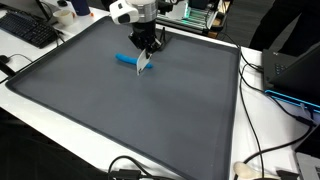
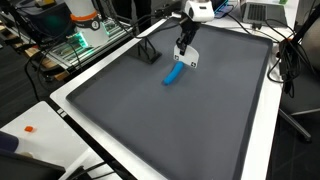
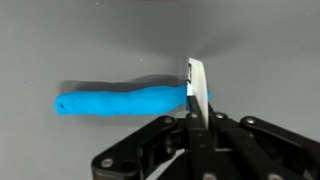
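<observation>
1. White flat piece [image 3: 197, 82]: it stands on edge in the wrist view, thin side toward the camera, clamped between my 2 fingers.
2. My gripper [image 1: 148, 52]: the fingers are clenched on the white flat piece. I point down over the far part of the grey mat [image 1: 120, 110].
3. Position: in both exterior views the piece hangs tilted below my fingertips, with its lower end close to the mat. I cannot tell whether it touches the mat.
4. Blue roll [image 3: 120, 101]: it lies flat on the mat, lengthwise across the wrist view. The white flat piece is across it near 1 end, and I cannot tell whether they touch.
5. Surroundings: a keyboard [image 1: 30, 30] lies off the mat's far corner. In an exterior view, a black stand [image 2: 148, 50] sits at the mat's far edge, near me.
</observation>
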